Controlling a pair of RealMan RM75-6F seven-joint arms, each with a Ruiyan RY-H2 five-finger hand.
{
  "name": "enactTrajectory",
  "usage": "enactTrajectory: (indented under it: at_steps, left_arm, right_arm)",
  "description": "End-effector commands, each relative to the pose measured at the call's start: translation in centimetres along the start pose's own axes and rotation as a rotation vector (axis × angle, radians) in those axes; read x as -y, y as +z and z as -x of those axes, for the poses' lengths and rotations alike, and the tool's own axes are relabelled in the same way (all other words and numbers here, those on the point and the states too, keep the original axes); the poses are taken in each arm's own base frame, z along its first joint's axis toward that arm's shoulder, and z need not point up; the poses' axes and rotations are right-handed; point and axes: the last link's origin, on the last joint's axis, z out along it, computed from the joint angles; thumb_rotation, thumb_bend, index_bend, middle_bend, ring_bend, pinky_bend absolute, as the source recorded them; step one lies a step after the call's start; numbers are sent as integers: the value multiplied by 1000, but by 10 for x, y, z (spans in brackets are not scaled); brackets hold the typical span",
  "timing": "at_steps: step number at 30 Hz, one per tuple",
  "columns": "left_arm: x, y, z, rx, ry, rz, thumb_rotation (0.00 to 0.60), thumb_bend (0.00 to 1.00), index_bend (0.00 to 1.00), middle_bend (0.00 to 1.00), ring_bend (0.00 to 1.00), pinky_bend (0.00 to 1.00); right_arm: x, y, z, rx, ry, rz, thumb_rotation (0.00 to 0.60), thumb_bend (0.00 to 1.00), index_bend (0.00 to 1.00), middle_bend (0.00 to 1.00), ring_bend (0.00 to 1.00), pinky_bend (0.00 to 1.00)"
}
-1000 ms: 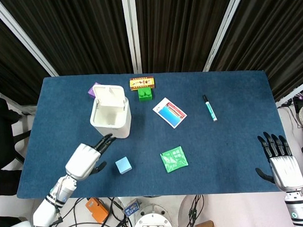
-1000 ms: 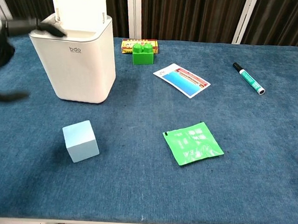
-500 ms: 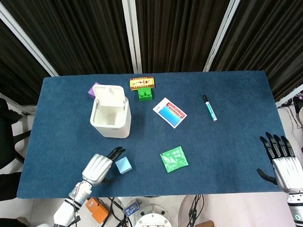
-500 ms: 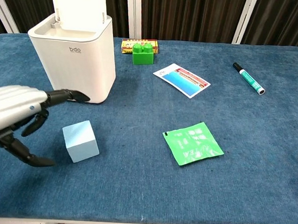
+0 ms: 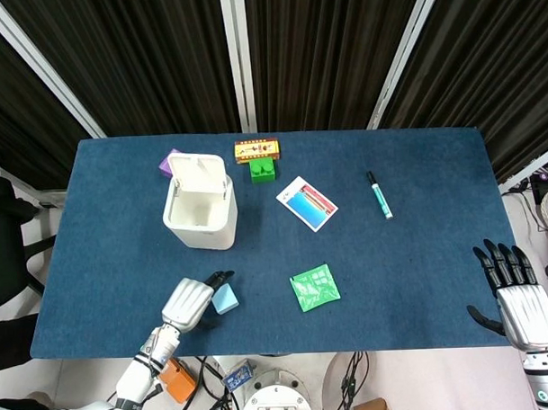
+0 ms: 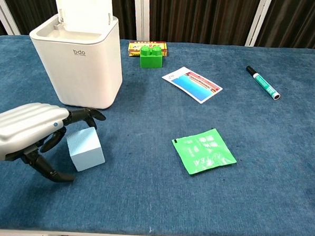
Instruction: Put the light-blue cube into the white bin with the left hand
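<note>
The light-blue cube (image 5: 226, 300) (image 6: 85, 149) sits on the blue table near the front edge, below the white bin. My left hand (image 5: 191, 300) (image 6: 34, 133) is right beside the cube on its left, fingers reaching along its far side and thumb low in front; it holds nothing. The white bin (image 5: 198, 201) (image 6: 78, 61) stands upright with its lid flipped open, behind the cube. My right hand (image 5: 515, 286) hovers open at the table's front right corner, far from everything.
A green packet (image 5: 314, 287) lies right of the cube. A white-blue card (image 5: 306, 203), a teal marker (image 5: 379, 195), a green brick (image 5: 262, 170), a yellow box (image 5: 257, 150) and a purple block (image 5: 169, 162) lie farther back.
My left hand has swung down from beside the bin and moved right, closing in on the cube's left side. The cube and my right hand have barely moved.
</note>
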Motion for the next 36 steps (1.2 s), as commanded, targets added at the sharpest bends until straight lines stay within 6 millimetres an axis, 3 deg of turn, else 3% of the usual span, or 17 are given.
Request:
enactTrajectory:
  at_steps: [1, 6, 8, 16, 21, 23, 28, 31, 36]
  left_arm:
    - [-3, 3, 2, 2, 0, 7, 600, 46, 150, 241, 787, 871]
    - [-8, 10, 3, -17, -18, 5, 600, 62, 191, 284, 794, 876]
    - [-8, 11, 3, -32, -22, -3, 600, 103, 251, 335, 803, 884]
    - [-8, 11, 4, -53, -25, -17, 600, 366, 499, 534, 833, 902]
    - [-10, 5, -5, -98, -19, -2, 600, 471, 558, 581, 845, 902]
    - [-11, 2, -18, -147, -14, 9, 600, 473, 559, 581, 845, 902]
    - [-18, 2, -75, -374, 22, 32, 600, 461, 559, 581, 846, 902]
    - [-22, 12, -109, -486, 43, 26, 600, 449, 559, 581, 846, 903]
    - [-22, 35, -148, -545, 22, -28, 600, 436, 559, 581, 847, 902]
  right_arm:
    - [0, 0, 1, 3, 0, -1, 600, 308, 0, 0, 0, 0]
    - [0, 0, 0, 3, -1, -1, 600, 307, 0, 0, 0, 0]
    - [0, 0, -1, 0, 0, -1, 600, 307, 0, 0, 0, 0]
    - [-1, -1, -2, -5, 3, 2, 600, 308, 0, 0, 0, 0]
    - [-1, -1, -1, -5, 2, 3, 600, 307, 0, 0, 0, 0]
    - [-1, 0, -1, -3, 1, 1, 600, 307, 0, 0, 0, 0]
    - [0, -1, 0, 0, 1, 0, 600, 307, 0, 0, 0, 0]
    - [2, -1, 1, 6, -4, -5, 600, 307, 0, 0, 0, 0]
    - [1, 1, 1, 7, -5, 1, 600, 307, 0, 0, 0, 0]
